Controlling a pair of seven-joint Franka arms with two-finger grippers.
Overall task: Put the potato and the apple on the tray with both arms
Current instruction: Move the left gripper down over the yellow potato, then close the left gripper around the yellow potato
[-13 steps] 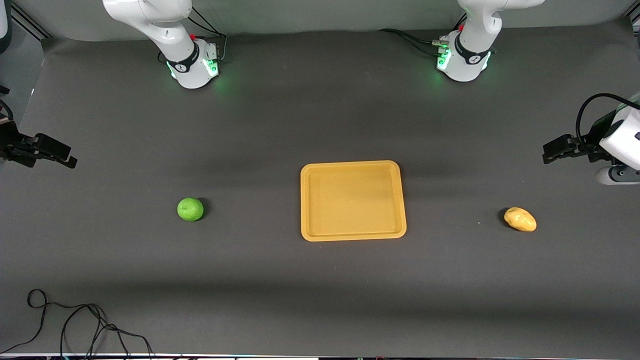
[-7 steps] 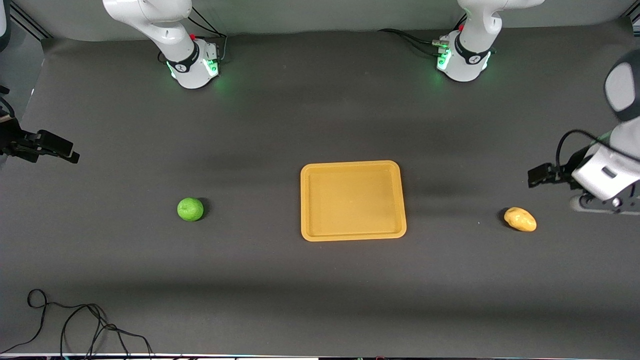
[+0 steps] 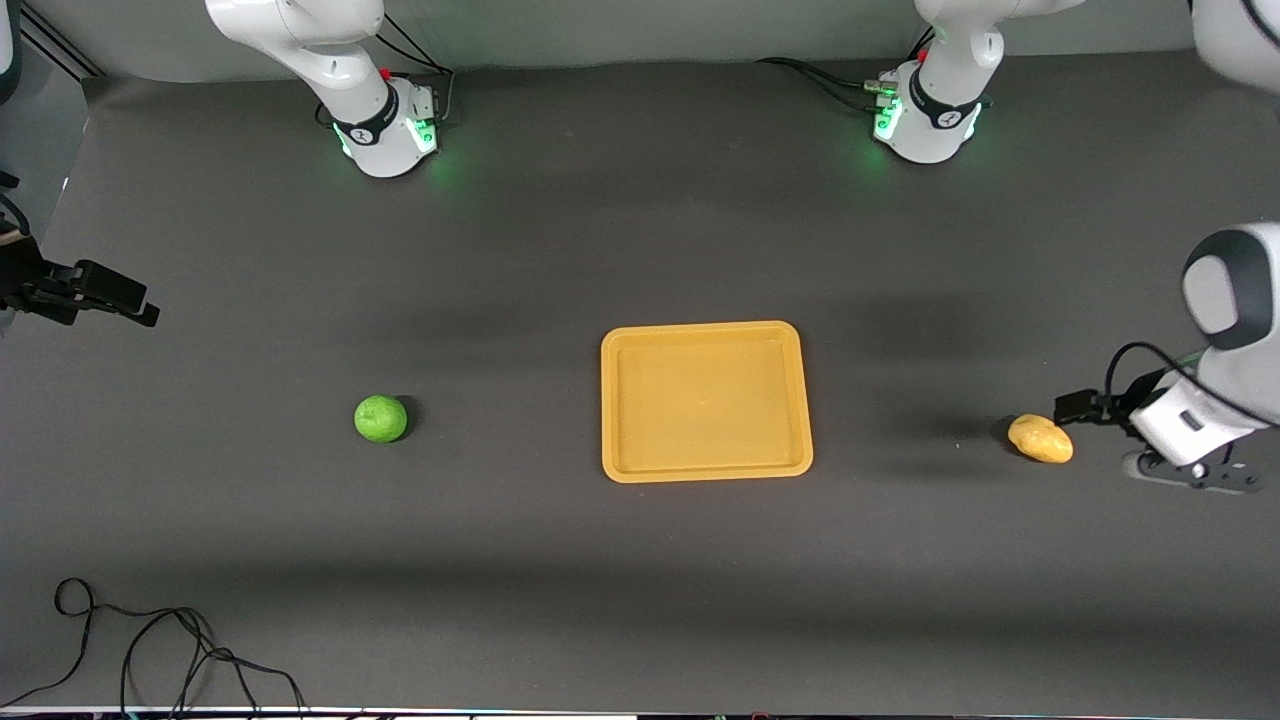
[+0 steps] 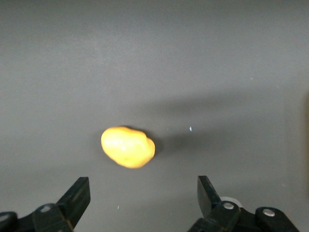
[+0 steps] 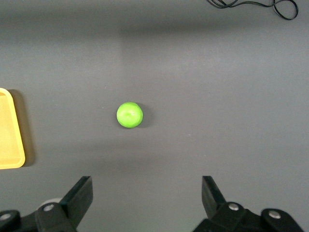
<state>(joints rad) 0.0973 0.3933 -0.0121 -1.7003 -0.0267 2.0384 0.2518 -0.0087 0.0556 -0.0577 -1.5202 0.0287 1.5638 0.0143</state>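
The left gripper (image 3: 1070, 407) is still high on its way down with its fingers spread wide and empty, and the potato (image 3: 1040, 438) lies on the dark table ahead of the fingertips, touching nothing. In the left wrist view the potato (image 4: 128, 147) sits a little off the midline between the two open fingers (image 4: 77, 195), toward one of them. It looks firm, lumpy and smooth-skinned, probably light; the sensible hold is across its short waist, where the sides run most nearly parallel, since a pinch on the tapered ends would likely squeeze it out.

Farther along from this gripper, the tray (image 3: 706, 401) rests flat and bare at mid-table, its low rim easy to clear.

Farther still, toward the right arm's end, the apple (image 3: 381, 418) stands alone on the table. The right gripper (image 3: 100, 300), also wide open and empty, hovers well apart from it; the right wrist view shows the apple (image 5: 129, 115) far ahead, nearly centred. Round and slick, it will roll if nudged, so the fingers should close across its widest girth.
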